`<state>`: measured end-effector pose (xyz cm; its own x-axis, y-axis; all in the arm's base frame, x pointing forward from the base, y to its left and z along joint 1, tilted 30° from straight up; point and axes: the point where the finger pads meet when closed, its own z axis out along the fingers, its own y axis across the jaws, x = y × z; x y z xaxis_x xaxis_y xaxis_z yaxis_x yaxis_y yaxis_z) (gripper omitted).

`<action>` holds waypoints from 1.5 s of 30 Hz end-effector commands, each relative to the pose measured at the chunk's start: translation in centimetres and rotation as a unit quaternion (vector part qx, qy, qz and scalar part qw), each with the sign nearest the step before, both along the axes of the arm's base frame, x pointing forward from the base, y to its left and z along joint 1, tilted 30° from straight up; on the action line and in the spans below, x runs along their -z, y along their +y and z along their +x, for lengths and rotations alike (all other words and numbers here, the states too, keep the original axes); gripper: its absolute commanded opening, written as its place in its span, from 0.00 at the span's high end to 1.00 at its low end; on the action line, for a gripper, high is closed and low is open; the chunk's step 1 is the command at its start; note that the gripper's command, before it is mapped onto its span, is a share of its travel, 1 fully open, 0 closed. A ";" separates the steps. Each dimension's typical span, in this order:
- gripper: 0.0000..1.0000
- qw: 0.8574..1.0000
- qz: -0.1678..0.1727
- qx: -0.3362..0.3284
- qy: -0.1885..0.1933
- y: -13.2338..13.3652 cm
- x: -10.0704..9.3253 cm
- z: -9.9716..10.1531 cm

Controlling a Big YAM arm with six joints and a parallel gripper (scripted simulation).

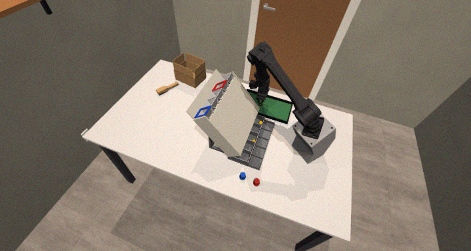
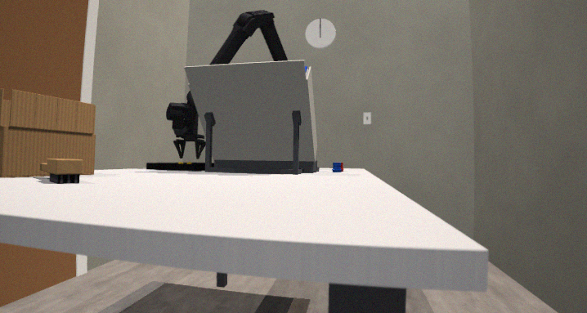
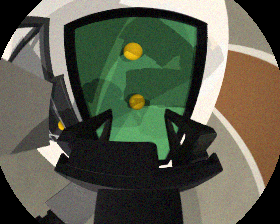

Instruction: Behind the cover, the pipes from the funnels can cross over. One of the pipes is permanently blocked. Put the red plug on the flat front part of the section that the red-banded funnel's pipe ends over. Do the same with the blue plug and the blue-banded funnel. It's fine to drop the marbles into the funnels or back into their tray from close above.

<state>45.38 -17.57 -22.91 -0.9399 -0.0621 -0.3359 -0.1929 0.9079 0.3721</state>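
My gripper (image 1: pixel 260 101) (image 2: pixel 189 149) (image 3: pixel 138 112) is open and empty. It hangs low over the near end of the green marble tray (image 1: pixel 279 113) (image 3: pixel 167 63). In the wrist view two yellow marbles (image 3: pixel 132 50) (image 3: pixel 136 102) lie in that tray, the nearer one just ahead of my fingertips. The tilted grey cover (image 1: pixel 230 117) (image 2: pixel 250 114) carries a red-banded funnel (image 1: pixel 219 85) and a blue-banded funnel (image 1: pixel 202 111) on top. Below it the dark sectioned tray (image 1: pixel 258 157) holds two yellow marbles (image 1: pixel 260 122) (image 1: pixel 253 139). The blue plug (image 1: pixel 243 175) and red plug (image 1: pixel 256 181) stand on the table in front.
A cardboard box (image 1: pixel 189 68) (image 2: pixel 45 134) and a wooden brush (image 1: pixel 166 88) (image 2: pixel 63 165) sit at the table's far left. The arm's base (image 1: pixel 312 134) stands to the right of the trays. The cover stands close beside my gripper.
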 end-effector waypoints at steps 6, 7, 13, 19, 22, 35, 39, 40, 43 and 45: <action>0.20 1.000 0.003 -0.001 0.002 0.1 0.2 0.8; 0.20 1.000 0.003 -0.001 0.002 0.1 0.2 0.8; 0.20 1.000 0.002 0.000 0.001 0.1 0.2 0.8; 0.20 1.000 0.001 0.001 -0.001 0.1 0.2 0.8; 0.20 1.000 0.000 0.002 -0.002 0.1 0.2 0.8; 0.20 1.000 0.002 0.001 0.000 0.1 0.2 0.8; 0.20 1.000 0.002 0.000 0.001 0.1 0.2 0.8; 0.20 1.000 0.003 -0.001 0.002 0.1 0.2 0.8; 0.20 1.000 0.003 -0.001 0.002 0.2 0.2 0.8; 0.20 1.000 0.003 0.000 0.002 0.2 0.2 0.9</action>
<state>45.22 -17.48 -22.91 -0.9433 -0.0553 -0.3273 -0.1847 0.9067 0.3792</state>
